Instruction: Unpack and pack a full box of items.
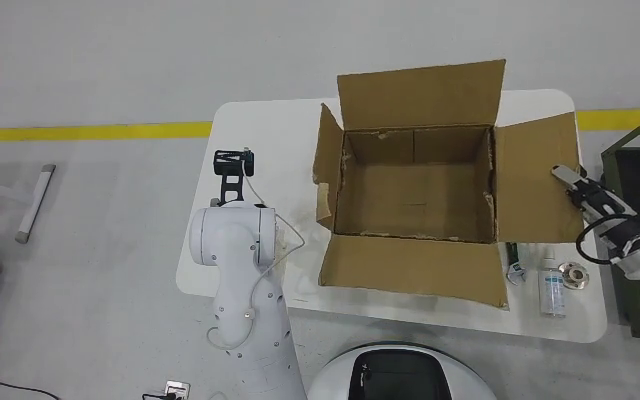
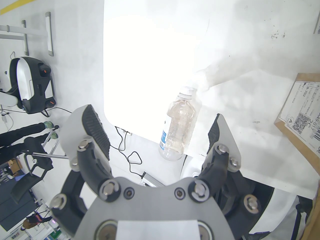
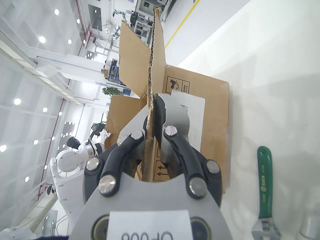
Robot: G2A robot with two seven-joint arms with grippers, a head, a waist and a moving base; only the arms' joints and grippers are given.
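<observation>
At the left of the top view the left gripper hung over the white table, well apart from the box. In its wrist view its fingers were spread wide with nothing between them. A clear bottle sat on the table beyond them, near the table's edge.

The cardboard box stood open in the middle of the frame, its four flaps folded outward. At the right, the right gripper was clamped on the outer edge of the right flap, and its wrist view showed both fingers pressed against the cardboard. At the lower right, a green-handled wrench, a small bottle and a metal ring lay close together on the table, just beside the near flap's end.
</observation>
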